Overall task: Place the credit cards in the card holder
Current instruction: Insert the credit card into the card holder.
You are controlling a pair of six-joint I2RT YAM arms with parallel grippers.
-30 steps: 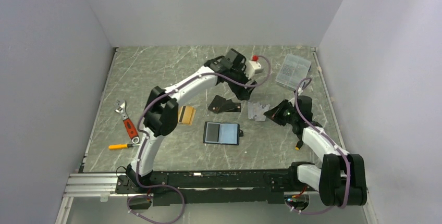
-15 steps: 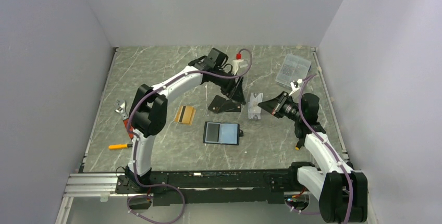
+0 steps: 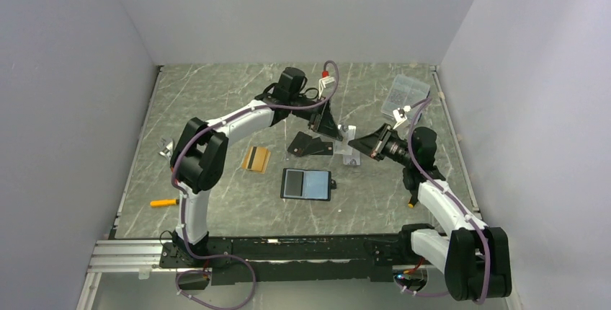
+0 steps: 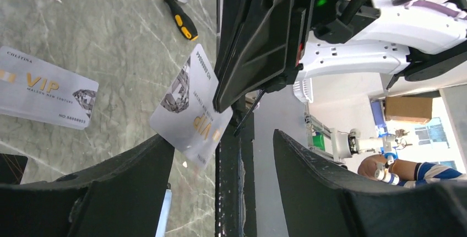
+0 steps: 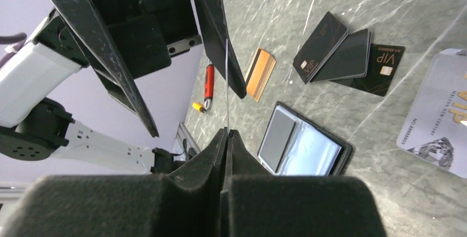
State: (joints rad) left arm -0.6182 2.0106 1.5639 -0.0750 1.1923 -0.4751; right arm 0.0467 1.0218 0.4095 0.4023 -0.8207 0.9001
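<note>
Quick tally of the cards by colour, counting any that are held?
Silver: 2 (loose silver card; held silver card in right hand)
Orange cards: 2
Dark cards: 3
Total: 7

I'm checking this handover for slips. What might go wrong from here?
The right pincer pinches the thin silver-grey VIP card by one edge only, so the card may pivot or slip when the open left pincer closes on it. The two pincers sit very close together, so they may collide.
</note>
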